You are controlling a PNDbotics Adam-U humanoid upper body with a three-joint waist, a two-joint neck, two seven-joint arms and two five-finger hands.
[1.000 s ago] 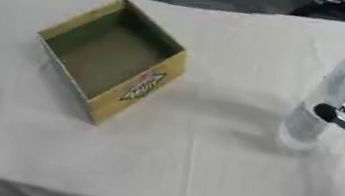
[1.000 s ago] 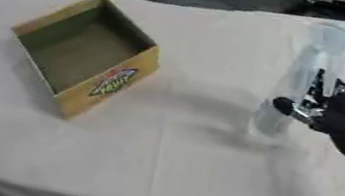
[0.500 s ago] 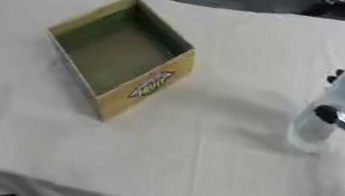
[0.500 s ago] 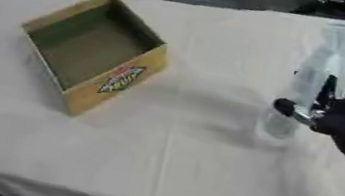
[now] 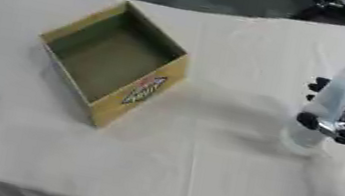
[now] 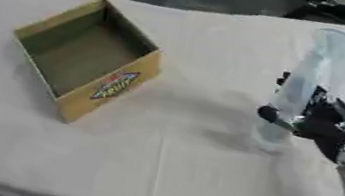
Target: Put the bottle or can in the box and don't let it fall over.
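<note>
Bottle (image 6: 302,87) unmoved in robot hand (image 6: 318,123), box (image 5: 116,59) empty

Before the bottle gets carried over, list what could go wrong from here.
1. The clear bottle is tall and narrow, and the right hand grips it around the lower middle, so its top could swing during the carry.
2. The box sits cornerwise, some way left across the tablecloth; the bottle's base might clip the near wall going in.
3. Released while tilted, it could topple against a wall.

The left hand is out of view.
</note>
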